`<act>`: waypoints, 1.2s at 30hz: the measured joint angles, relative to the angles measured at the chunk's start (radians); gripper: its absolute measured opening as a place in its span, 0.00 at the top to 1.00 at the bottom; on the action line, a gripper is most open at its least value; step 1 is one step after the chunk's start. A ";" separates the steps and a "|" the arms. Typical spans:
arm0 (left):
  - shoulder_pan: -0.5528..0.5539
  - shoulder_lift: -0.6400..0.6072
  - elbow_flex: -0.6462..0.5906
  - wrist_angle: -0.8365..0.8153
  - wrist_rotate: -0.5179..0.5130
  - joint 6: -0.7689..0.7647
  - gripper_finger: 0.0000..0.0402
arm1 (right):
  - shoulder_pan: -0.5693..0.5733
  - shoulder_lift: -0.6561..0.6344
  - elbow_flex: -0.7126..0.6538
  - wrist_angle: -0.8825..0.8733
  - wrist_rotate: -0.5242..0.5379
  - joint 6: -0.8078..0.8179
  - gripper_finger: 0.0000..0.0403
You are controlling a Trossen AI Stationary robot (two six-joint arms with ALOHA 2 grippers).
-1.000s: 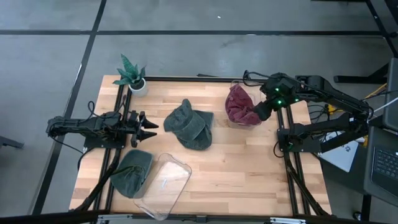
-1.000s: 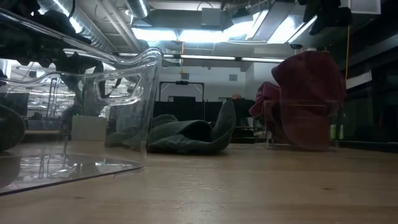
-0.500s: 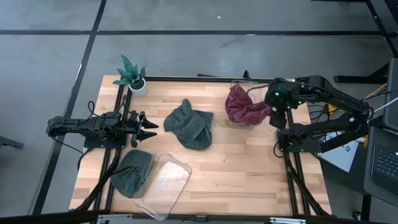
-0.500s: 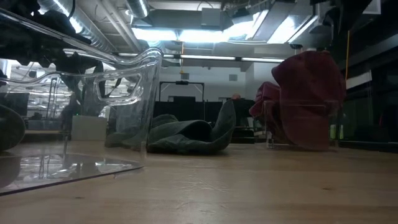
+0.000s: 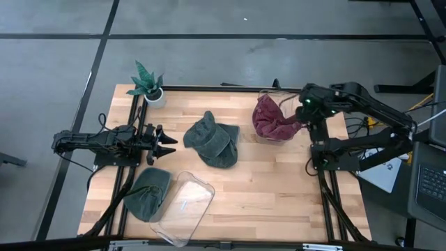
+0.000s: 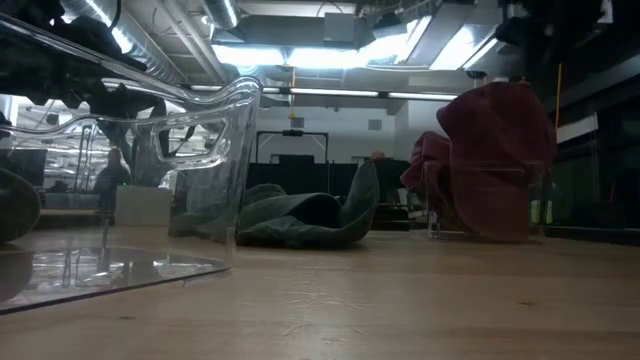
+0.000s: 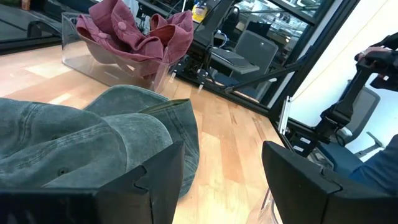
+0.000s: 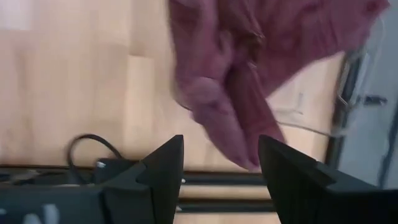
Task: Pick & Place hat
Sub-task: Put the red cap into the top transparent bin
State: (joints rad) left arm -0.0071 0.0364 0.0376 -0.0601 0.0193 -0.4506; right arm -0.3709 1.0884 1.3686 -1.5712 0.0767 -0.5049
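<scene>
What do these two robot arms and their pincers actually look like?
Both are dark, jointed arms trailing black cables. The right arm shows small green lights near its wrist. The left gripper and right gripper each have two chunky, angular black fingers.

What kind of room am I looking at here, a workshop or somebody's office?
Most likely a robotics lab or workshop. Two dark arms are mounted on a wooden table set on a bare grey floor, office chairs stand behind it, and pipes with strip lights run overhead.

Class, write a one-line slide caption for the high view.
Right gripper open beside red hats in clear bin.
</scene>
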 joint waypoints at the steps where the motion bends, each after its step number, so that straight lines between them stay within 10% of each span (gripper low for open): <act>1: 0.000 0.000 0.000 0.000 0.000 0.000 0.48 | -0.010 0.013 0.000 0.000 0.021 -0.006 0.49; 24: 0.000 0.000 0.000 0.000 0.000 0.000 0.48 | -0.080 0.181 -0.049 0.001 -0.044 -0.003 0.51; 36: 0.000 0.000 0.000 0.000 0.000 0.000 0.48 | -0.093 0.125 -0.150 -0.001 0.054 0.000 0.80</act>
State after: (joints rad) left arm -0.0071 0.0364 0.0376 -0.0597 0.0193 -0.4507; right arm -0.4639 1.2132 1.2186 -1.5717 0.1305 -0.5054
